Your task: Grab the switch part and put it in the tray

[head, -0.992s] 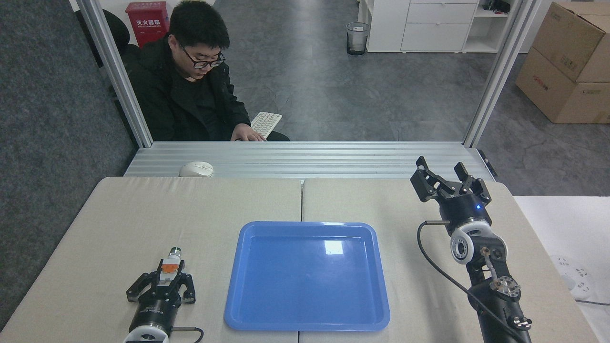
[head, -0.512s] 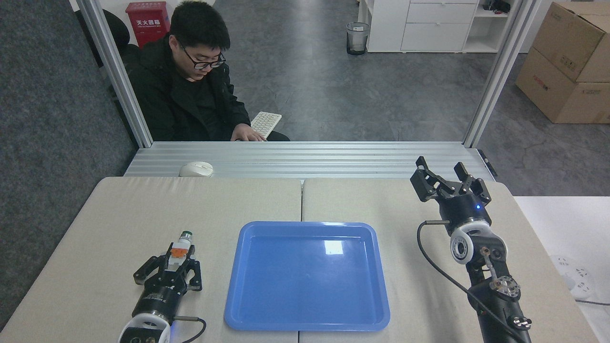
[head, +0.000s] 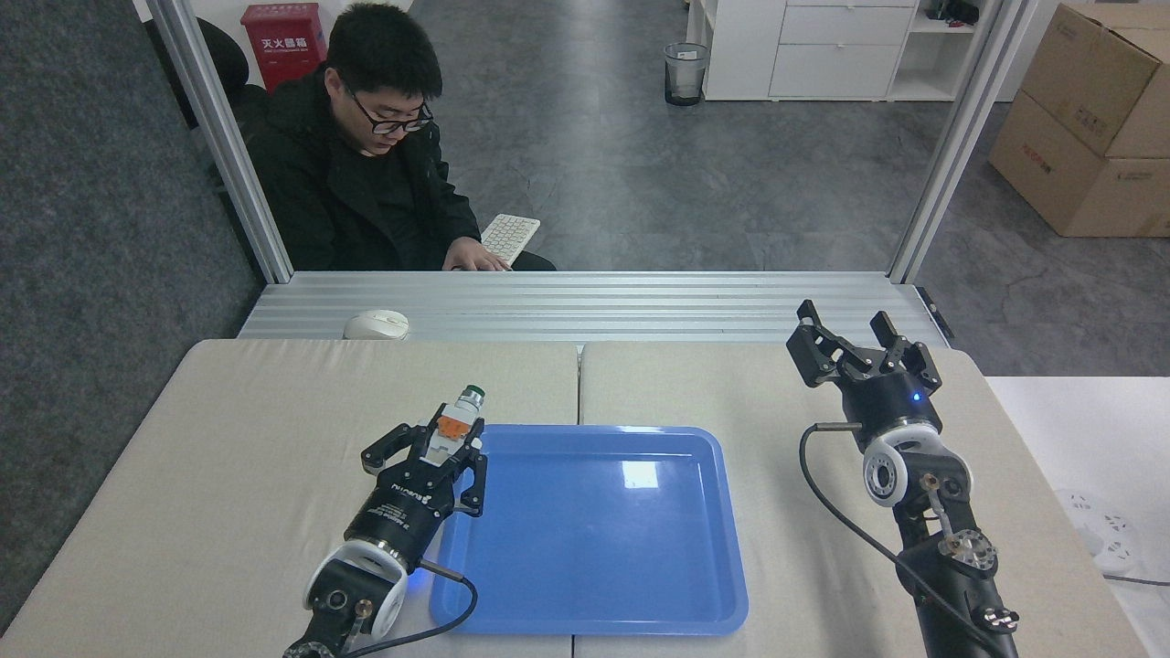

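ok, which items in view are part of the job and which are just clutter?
Job:
- switch part, held in left end effector
- tray, blue, nothing in it
- right end effector, open, idle

Lying about:
- white mouse
- keyboard
- bin
- cardboard boxes

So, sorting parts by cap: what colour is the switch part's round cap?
Green, on the switch part held in the left claw; the head view shows it.

You are getting even, bright overhead light with soft, faint shadows on the table [head: 228, 429]. A white square glare is sitting on the glossy tray [head: 594, 567], near its far edge. Focus is holding sharp throughout; straight frame posts are leaning outward toward the edges.
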{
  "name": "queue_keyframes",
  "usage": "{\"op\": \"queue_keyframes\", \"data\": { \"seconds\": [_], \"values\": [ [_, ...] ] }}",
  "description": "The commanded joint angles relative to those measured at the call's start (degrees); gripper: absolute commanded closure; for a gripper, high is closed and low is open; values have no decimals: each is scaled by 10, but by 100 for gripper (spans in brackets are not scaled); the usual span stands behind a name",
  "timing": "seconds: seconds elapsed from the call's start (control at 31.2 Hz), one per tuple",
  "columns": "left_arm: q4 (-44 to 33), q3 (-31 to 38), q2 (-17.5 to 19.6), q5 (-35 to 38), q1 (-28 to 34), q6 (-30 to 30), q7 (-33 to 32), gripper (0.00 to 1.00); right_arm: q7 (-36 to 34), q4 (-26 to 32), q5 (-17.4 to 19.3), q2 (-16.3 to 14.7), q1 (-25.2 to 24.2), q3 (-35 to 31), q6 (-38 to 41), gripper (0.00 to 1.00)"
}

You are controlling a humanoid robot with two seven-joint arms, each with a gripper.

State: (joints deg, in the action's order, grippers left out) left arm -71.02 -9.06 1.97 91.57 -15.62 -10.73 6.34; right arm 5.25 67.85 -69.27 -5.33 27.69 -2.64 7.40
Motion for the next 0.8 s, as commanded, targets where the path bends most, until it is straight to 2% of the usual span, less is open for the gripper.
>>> {"op": "queue_keyframes", "data": {
  "seconds": [0.0, 0.1, 0.16, 0.19, 0.32, 0.45, 0.51, 0.58, 0.67, 0.77],
  "values": [
    [73, -115, -36, 65, 16, -2, -2, 98, 0, 0, 0, 1, 0, 0, 1, 0],
    [55, -115, -35, 64, 29, -7, 0, 90, 0, 0, 0, 0, 0, 1, 1, 0],
    [45, -114, -35, 64, 30, -6, 0, 77, 0, 0, 0, 1, 0, 0, 1, 0],
    [40, -114, -35, 64, 29, -7, 0, 73, 0, 0, 0, 0, 0, 0, 1, 0],
    [21, -112, -36, 63, 24, -3, 5, 66, 0, 0, 0, 1, 0, 0, 1, 0],
    [5, -107, -40, 62, 19, 3, 8, 37, 0, 0, 0, 0, 0, 0, 1, 0],
    [-12, -105, -40, 62, 19, 10, 8, 26, 0, 0, 0, 1, 0, 0, 1, 0],
    [-34, -105, -39, 61, 19, 28, 10, 24, 0, 0, 0, 1, 0, 0, 1, 0],
    [-47, -88, -39, 45, 16, 60, 17, 13, 0, 0, 0, 0, 0, 0, 1, 0],
    [-54, -57, -35, 16, 5, 71, 21, 8, 0, 0, 0, 0, 0, 0, 1, 0]
  ]
}}
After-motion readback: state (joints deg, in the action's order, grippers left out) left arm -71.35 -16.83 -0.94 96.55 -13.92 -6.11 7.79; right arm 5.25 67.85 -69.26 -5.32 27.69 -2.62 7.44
